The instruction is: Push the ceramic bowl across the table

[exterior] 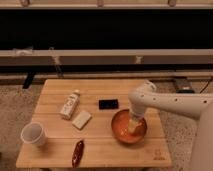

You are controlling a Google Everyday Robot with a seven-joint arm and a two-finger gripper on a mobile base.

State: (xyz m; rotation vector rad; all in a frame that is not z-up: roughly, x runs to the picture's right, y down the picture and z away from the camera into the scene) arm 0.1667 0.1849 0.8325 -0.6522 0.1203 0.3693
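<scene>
- The white arm (165, 104) is reaching in from the right and bending down, with the claw (134, 125) dipping inside the ceramic bowl (120, 130).
- How far the claw is opening cannot be told, nor whether it is gripping anything.
- The orange-red bowl is sitting around the claw, on the right half of the table (105, 150).
- A small black object (108, 104) is lying just up and left of the claw.
- A white block (82, 120) and a white bottle (70, 104) are lying farther left of the claw.
- A white cup (33, 134) is standing well to the claw's left, near the table edge.
- A dark reddish object (77, 152) is lying below and left of the claw.
</scene>
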